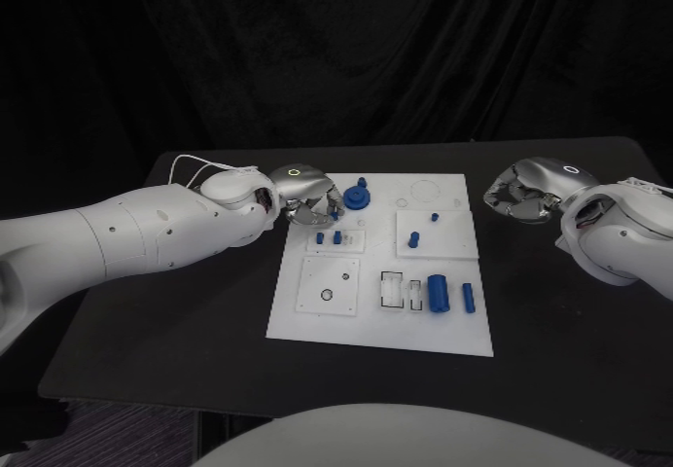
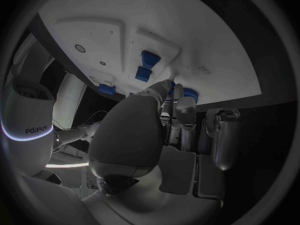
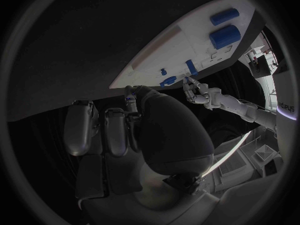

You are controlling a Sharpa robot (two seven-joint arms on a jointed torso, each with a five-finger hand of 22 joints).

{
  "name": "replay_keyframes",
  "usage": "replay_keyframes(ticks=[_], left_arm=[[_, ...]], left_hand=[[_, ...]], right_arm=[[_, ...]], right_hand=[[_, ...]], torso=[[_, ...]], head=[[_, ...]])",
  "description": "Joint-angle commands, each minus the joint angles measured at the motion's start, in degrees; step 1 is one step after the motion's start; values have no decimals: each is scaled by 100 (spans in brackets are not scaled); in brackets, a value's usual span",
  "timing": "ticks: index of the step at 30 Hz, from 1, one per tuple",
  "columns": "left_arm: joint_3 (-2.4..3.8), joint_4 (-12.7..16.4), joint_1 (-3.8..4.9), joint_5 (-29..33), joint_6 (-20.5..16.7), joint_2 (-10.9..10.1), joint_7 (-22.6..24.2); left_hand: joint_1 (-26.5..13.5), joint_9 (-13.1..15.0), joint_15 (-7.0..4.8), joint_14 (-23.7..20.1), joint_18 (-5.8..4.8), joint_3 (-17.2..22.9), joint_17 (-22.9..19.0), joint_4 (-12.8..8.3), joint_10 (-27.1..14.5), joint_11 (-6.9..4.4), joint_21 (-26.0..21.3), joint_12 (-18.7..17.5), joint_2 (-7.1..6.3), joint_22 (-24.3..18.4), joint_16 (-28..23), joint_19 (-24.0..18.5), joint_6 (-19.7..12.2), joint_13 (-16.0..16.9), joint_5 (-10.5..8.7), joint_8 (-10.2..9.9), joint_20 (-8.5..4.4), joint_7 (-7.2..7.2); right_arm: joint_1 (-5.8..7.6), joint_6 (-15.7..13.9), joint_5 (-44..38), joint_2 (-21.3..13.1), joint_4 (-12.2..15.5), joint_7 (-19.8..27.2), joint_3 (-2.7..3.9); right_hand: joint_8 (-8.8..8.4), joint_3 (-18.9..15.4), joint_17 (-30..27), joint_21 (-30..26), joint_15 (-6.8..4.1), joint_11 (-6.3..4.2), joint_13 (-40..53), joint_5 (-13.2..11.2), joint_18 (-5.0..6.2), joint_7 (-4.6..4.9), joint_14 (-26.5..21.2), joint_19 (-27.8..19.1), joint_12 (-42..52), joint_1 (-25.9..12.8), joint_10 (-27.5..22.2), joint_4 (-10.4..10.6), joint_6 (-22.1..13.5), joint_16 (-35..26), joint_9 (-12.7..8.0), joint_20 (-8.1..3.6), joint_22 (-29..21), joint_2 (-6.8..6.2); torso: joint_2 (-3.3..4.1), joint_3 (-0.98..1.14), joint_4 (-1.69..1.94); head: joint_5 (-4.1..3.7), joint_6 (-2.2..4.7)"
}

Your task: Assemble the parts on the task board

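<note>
Reaching the left hand (image 1: 311,197) over the board's (image 1: 316,326) far-left corner, fingers curling toward the gear (image 1: 358,199), grasp unclear. Keeping the right hand (image 1: 523,193) off the board's far-right edge, curled and holding nothing, leaving room.

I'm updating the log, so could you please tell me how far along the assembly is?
Early stage. A round blue geared part already stands at the white task board's far end. The left hand reaches beside it. A blue cylinder and slim blue rod lie loose; the right hand waits off the board.

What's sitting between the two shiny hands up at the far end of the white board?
In the head view, a round blue part beside the left hand, then bare board to the right hand.
</note>
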Motion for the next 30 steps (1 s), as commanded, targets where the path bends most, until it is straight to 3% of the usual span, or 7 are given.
replay_keyframes(ticks=[1, 30], left_arm=[[-1, 6, -25, 10, 92, 19, 35], [-1, -42, -55, 10, 209, 19, -30]], left_hand=[[-45, 4, 18, -47, -42, -2, -10, -5, -35, 12, -26, -28, 5, 1339, -29, 233, -2, -9, -11, -8, -4, -1], [14, -11, 29, -93, -34, 29, -73, -74, -25, 21, -57, -60, -6, 1329, -72, 209, -27, -18, 68, -39, -2, -6]], right_arm=[[-12, 40, -14, 7, -6, -71, 4], [-13, 123, -14, 31, -23, -85, 4]], right_hand=[[29, 23, 845, -24, -6, 1, 1154, -31, 44, 10, 431, 19, -35, -58, 307, -12, 28, -28, 9, 6, 1011, 4], [27, 28, 838, -34, -7, 1, 1150, -32, 45, 11, 430, 17, -38, -56, 303, -14, 24, -36, 8, 5, 1009, 9]], torso=[[-1, 0, 0], [3, -2, 4]], head=[[7, -1], [18, -1]])
